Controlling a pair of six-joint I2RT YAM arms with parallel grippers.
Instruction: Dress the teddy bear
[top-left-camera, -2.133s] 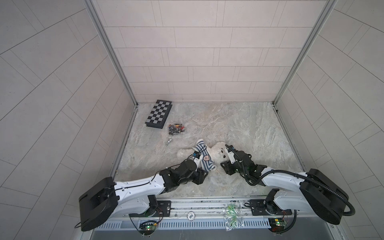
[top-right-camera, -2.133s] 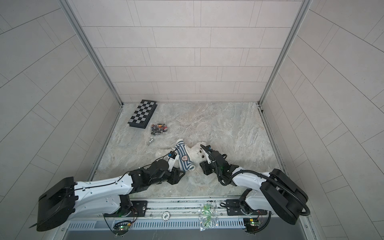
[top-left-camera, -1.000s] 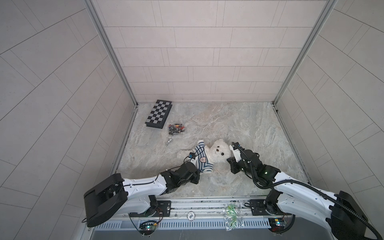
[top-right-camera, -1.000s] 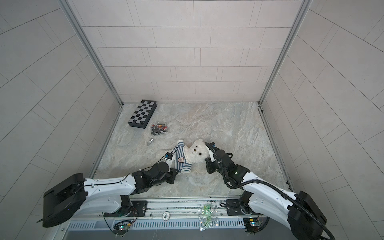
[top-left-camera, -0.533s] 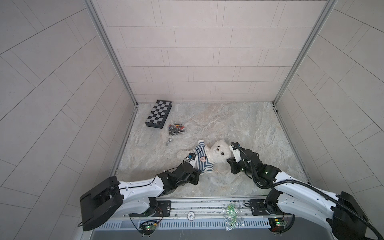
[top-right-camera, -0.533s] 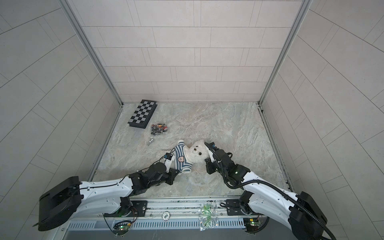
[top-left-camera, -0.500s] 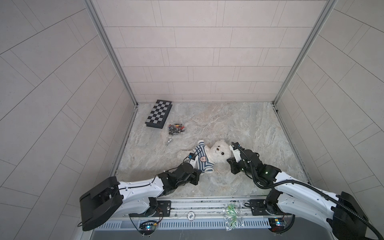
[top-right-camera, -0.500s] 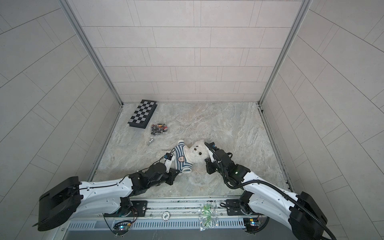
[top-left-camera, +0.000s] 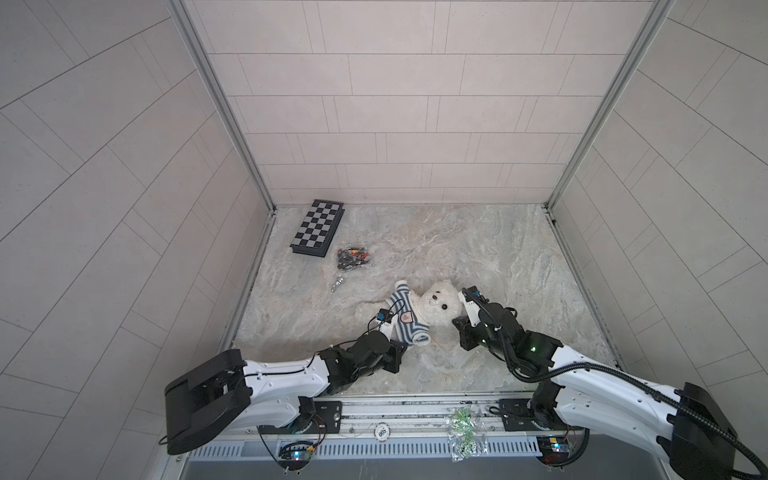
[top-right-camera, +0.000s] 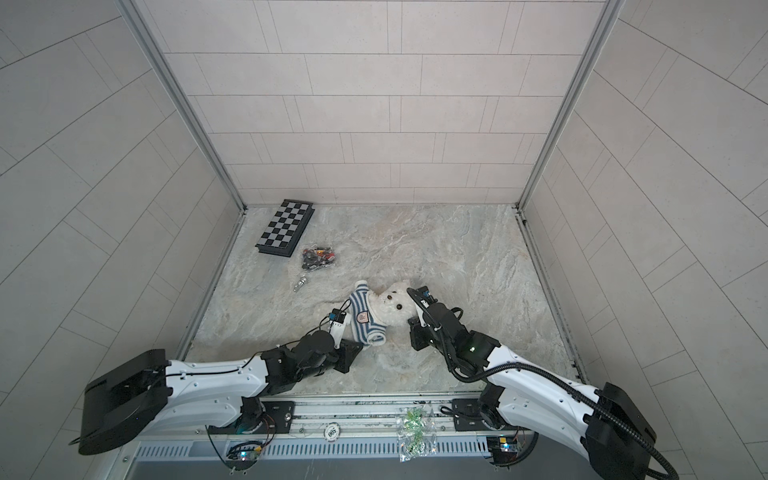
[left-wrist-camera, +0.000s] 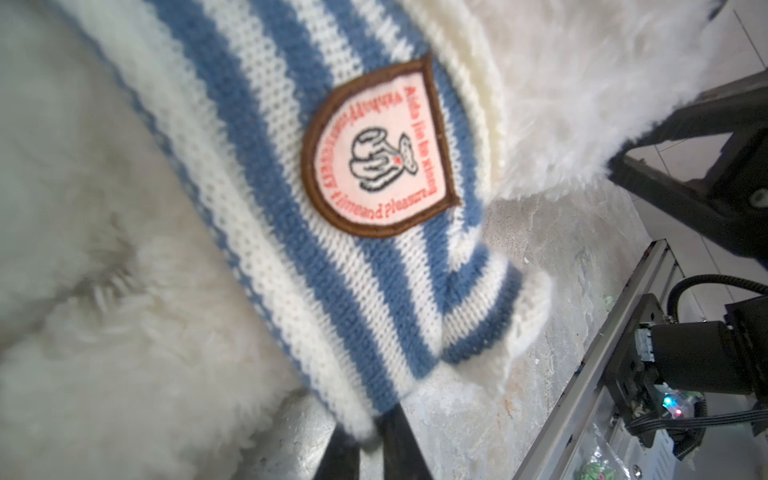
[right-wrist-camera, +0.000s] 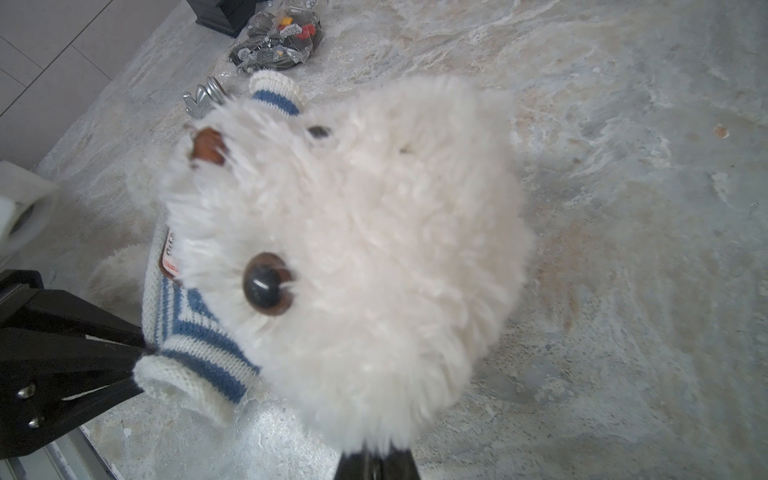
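The teddy bear (top-left-camera: 440, 301) (top-right-camera: 392, 305) lies on its back mid-table with its head to the right. It wears a blue-and-white striped shirt (top-left-camera: 403, 318) (left-wrist-camera: 291, 208) with a badge (left-wrist-camera: 374, 153). My left gripper (top-left-camera: 405, 344) (top-right-camera: 360, 341) (left-wrist-camera: 368, 440) is shut on the shirt's lower hem. In the right wrist view its black fingers (right-wrist-camera: 124, 353) reach in beside the near sleeve. My right gripper (top-left-camera: 456, 322) (top-right-camera: 411, 321) (right-wrist-camera: 376, 453) is shut on the fur of the bear's head (right-wrist-camera: 353, 249). The bear's legs are partly hidden behind the left arm.
At the back left lies a folded chessboard (top-left-camera: 318, 228). Nearer are a bag of dark small pieces (top-left-camera: 352, 258) and a silver piece (top-left-camera: 338, 284). Tiled walls close three sides. A metal rail (top-left-camera: 415, 407) with a bag of green bits (top-left-camera: 463, 432) runs along the front.
Two seconds ago the bear's face was hidden between the grippers; now it shows and the head lies in about the same spot. Over the last half second almost nothing moved.
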